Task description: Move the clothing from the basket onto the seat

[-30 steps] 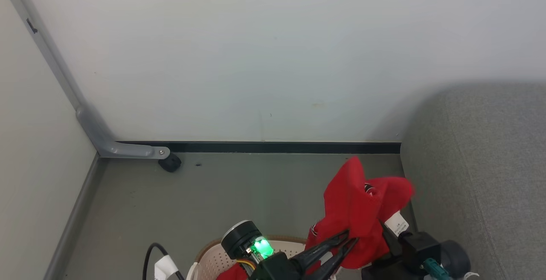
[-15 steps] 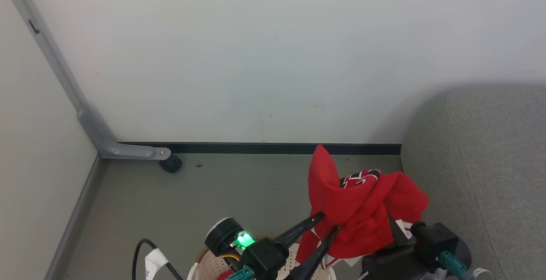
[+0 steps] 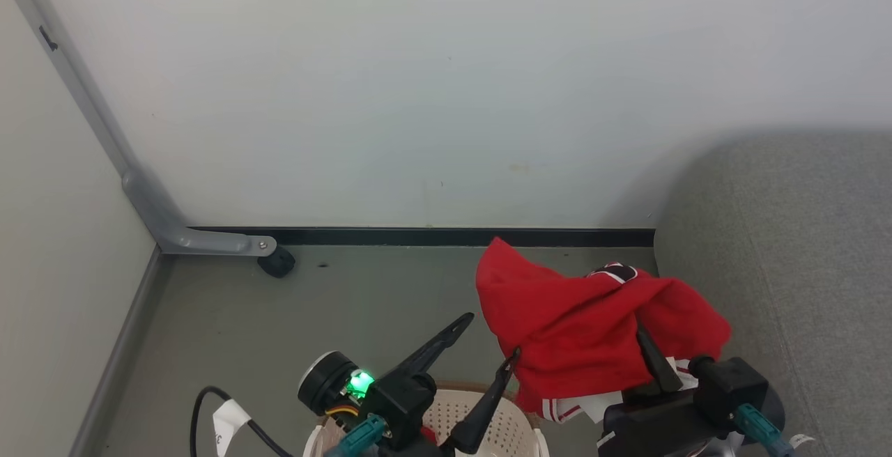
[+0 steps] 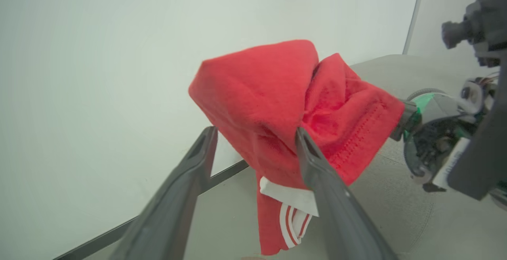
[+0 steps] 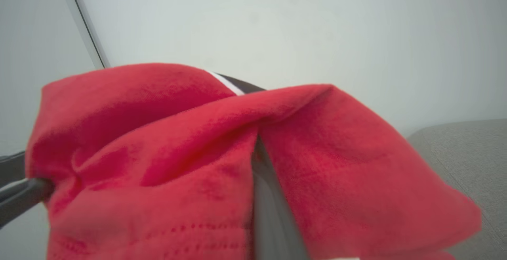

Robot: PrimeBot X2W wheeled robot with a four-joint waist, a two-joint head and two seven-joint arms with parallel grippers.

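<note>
since a second ago the bright red garment (image 3: 592, 331) with white-striped trim has come free of the left end effector (image 3: 490, 336), whose dark fingers now stand apart, one tip at the cloth's edge. the right end effector (image 3: 647, 352) is clamped on it, raised above the cream perforated plastic basket (image 3: 516, 422), beside the grey woven sofa seat (image 3: 801, 269).

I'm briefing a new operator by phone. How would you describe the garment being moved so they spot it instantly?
Find the big grey seat on the right; at its left edge hangs a bunched bright red garment with white-striped trim, pinched in the right gripper. Unlike the cream perforated basket below, it is soft, red and held aloft.
</note>
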